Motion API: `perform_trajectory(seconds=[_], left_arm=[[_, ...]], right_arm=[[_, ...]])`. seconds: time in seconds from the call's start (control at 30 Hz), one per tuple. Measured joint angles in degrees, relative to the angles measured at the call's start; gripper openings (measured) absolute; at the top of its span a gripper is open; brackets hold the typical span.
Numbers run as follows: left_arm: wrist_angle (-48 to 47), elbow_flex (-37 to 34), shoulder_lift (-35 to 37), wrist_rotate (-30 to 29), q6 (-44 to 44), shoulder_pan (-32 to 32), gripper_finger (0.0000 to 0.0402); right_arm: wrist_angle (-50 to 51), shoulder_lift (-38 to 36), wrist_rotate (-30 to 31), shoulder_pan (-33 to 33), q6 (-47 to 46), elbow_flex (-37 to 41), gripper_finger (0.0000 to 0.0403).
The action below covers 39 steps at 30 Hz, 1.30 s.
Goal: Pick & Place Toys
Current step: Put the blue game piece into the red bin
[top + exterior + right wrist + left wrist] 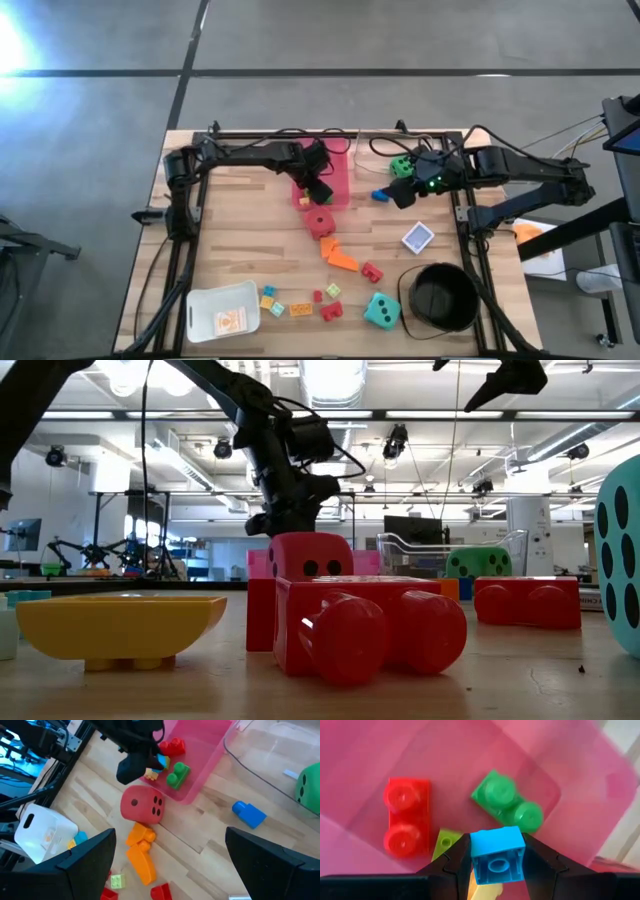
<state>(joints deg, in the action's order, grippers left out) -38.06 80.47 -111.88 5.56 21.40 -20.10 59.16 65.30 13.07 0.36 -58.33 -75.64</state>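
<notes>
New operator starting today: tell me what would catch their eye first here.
The left pincer grips a blue brick above the pink tray, where a red brick and a green brick already lie. A red die sits on the wood just outside the tray. The right pincer hangs open nearby.

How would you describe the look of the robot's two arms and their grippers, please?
Both arms are dark, nearly black, built of slim jointed segments with black cables looping along them. The left gripper has two black wedge-shaped fingers with flat inner faces. The right gripper has two broad, matte black fingers. A small green light glows on the right arm's wrist.
</notes>
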Motion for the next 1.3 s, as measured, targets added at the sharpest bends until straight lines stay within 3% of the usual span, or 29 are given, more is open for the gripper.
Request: perform_trajectory(seconds=[0.53,0.8,1.07,1.3], left_arm=[[0.7,-1.3,-0.4,1.7,-0.9,1.3,0.0136],[0.6,-1.3,-0.4,1.6,-1.0,1.3,0.0165],[0.6,-1.3,-0.4,2.6,-0.4,1.2,0.0172],[0.9,-0.9,-0.4,2.6,-0.4,1.2,0.0241]], right_arm=[[0.0,-0.1,0.0,0.0,0.1,0.0,0.0367],[0.0,-0.1,-0.1,0.0,0.2,-0.1,0.0367],[-0.3,-0.1,-4.3,0.0,0.3,-0.1,0.0367],[-1.0,-0.1,-4.2,0.0,0.5,-0.1,0.0367]])
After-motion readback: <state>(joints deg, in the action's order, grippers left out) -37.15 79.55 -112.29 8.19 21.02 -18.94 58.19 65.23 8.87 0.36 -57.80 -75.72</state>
